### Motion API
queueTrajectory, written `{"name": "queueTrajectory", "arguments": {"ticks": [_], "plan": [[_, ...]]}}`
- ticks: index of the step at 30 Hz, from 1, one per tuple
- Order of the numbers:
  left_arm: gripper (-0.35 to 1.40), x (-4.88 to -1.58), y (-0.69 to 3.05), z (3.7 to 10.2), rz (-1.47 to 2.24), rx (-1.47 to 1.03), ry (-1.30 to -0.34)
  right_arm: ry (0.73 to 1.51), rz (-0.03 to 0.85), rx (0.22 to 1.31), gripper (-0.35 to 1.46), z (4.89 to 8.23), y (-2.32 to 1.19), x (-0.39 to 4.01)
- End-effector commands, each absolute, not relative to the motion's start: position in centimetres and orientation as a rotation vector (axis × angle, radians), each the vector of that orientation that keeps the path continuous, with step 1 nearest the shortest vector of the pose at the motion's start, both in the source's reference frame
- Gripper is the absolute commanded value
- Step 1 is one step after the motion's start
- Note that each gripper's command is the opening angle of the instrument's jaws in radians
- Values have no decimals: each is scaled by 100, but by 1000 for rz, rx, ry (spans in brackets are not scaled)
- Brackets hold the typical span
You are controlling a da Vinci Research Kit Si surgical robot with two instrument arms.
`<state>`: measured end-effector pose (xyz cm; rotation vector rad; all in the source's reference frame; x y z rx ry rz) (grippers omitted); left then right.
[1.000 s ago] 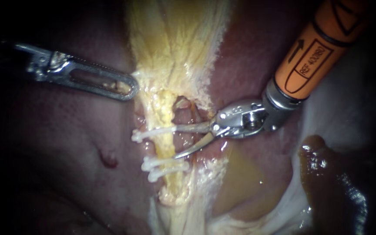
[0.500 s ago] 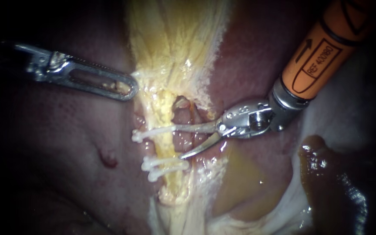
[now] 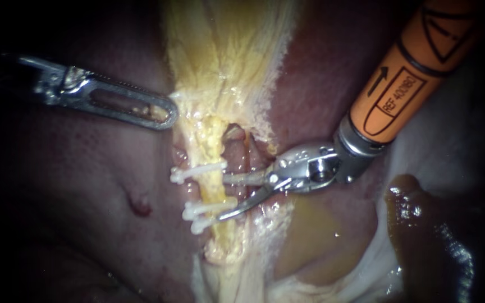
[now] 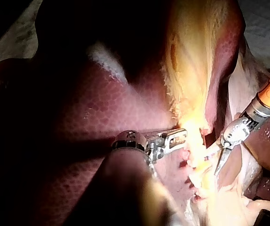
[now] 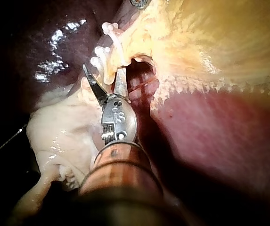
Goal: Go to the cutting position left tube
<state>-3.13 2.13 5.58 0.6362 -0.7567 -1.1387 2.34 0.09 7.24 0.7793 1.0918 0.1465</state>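
The left tube (image 3: 213, 191) is a yellow strand running down from the gallbladder (image 3: 225, 56). It carries one white clip (image 3: 197, 171) above and two white clips (image 3: 206, 210) below. My right instrument (image 3: 223, 197), with an orange shaft, holds its blades open astride the tube between the upper and lower clips; the lower blade's tip lies against the lower clips. The right wrist view shows those blades (image 5: 102, 70) apart just beside the clips (image 5: 104, 52). My left instrument (image 3: 164, 114) is shut on the gallbladder's edge, and it also appears in the left wrist view (image 4: 175, 138).
Dark red liver (image 3: 85, 185) surrounds the field. A reddish tube (image 3: 236, 160) runs just right of the yellow one. Brown wet tissue (image 3: 422, 224) and pale fatty tissue (image 5: 64, 127) lie under and beside my right instrument.
My right instrument has shifted down and to the left, so its open blades now sit lower on the tube and reach the lower clips. The left instrument has stayed put.
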Motion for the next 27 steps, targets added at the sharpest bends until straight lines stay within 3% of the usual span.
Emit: {"name": "queueTrajectory", "arguments": {"ticks": [1,15,27], "plan": [[-35,-313,213,558,-1139,636,-757,1098,147,784,116,725,9,237],[-35,-315,213,558,-1140,636,-756,1185,194,852,113,721,12,265],[-35,-317,214,559,-1140,635,-756,1215,198,890,111,711,6,291]]}}
